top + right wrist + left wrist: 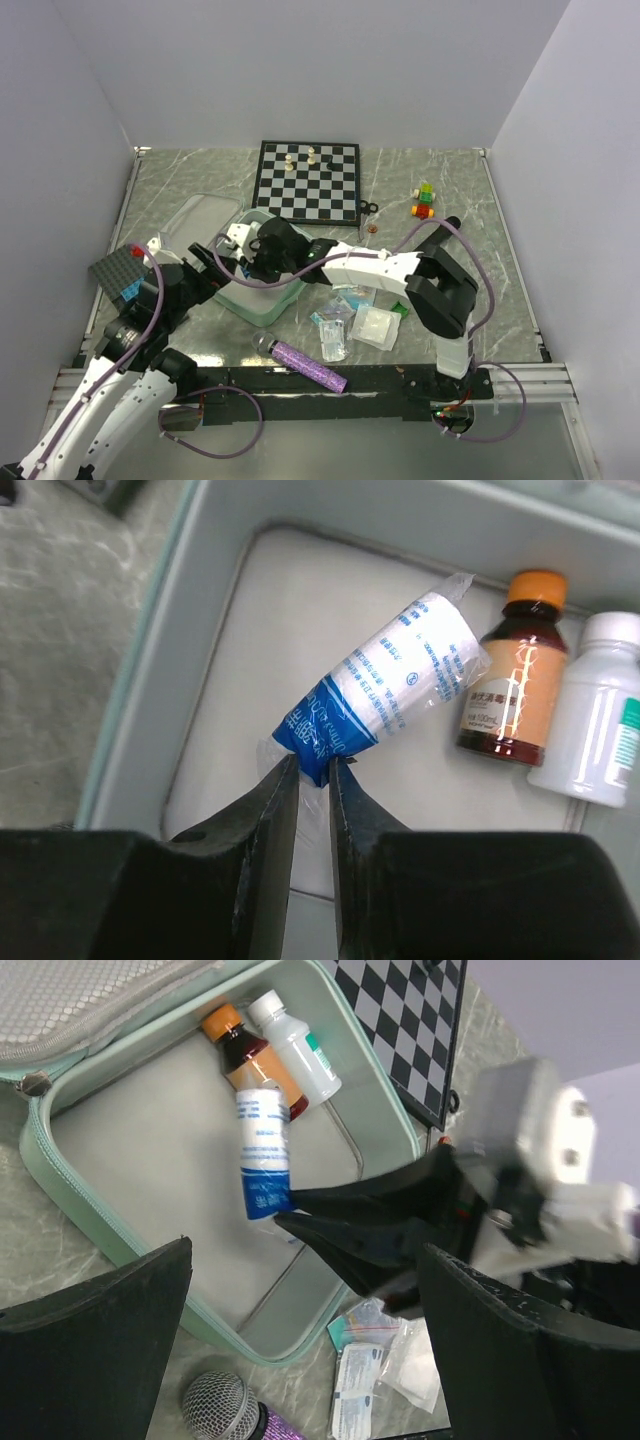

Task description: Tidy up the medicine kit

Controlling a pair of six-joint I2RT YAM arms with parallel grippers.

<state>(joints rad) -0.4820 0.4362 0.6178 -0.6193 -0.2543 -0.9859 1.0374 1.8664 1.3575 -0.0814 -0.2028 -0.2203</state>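
While the right gripper (pixel 312 768) pinches the roll (pixel 395 680) inside the kit (pixel 240 700), the left gripper (pixel 305 1345) hangs wide open. Next, I think, it should let go.

Plain white walls (pixel 300 70), grey-green marbled tabletop (pixel 190 175)

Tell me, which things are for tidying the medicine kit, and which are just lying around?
For the job: medicine kit, blue-and-white wrapped roll pinched by the right gripper, brown bottle, white bottle, sealed packets.
Just lying about: chessboard, purple microphone, coloured blocks, studded plate.
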